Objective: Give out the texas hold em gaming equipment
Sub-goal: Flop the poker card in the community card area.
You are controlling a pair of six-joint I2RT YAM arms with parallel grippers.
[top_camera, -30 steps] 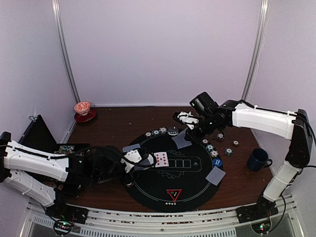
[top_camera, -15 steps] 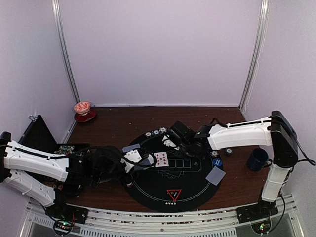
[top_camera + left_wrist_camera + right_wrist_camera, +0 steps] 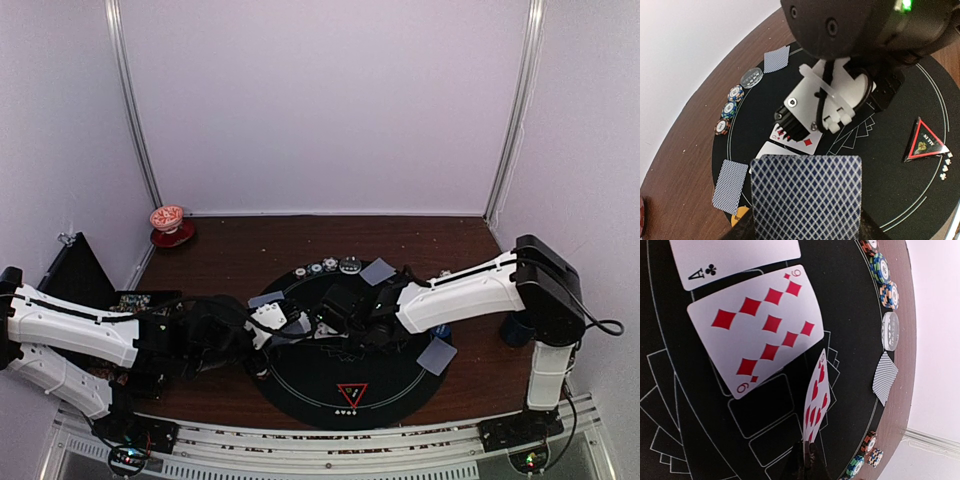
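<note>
My left gripper [image 3: 270,322] is shut on a deck of blue-backed playing cards [image 3: 806,195] at the left rim of the round black mat [image 3: 400,385]. My right gripper [image 3: 325,320] reaches over the mat's middle, shut on one hearts card [image 3: 817,400] held on edge just above the felt. Face up on the mat lie a nine of diamonds [image 3: 757,327] and an ace of clubs [image 3: 735,260]. Striped poker chips [image 3: 729,109] and a clear round button [image 3: 752,77] line the far rim. The red triangle marker [image 3: 351,393] lies at the near rim. An orange button [image 3: 740,217] peeks out below a face-down card [image 3: 730,185].
Face-down cards lie at the mat's far edge [image 3: 378,270] and right edge [image 3: 436,355]. More chips [image 3: 867,442] sit by the right rim. A red-and-white cup on a saucer [image 3: 167,222] stands back left. A dark mug [image 3: 518,330] is mostly hidden behind the right arm.
My right arm has swung from the back right, over the chips, down to the mat's middle with its card. The left arm and its deck have stayed still.
</note>
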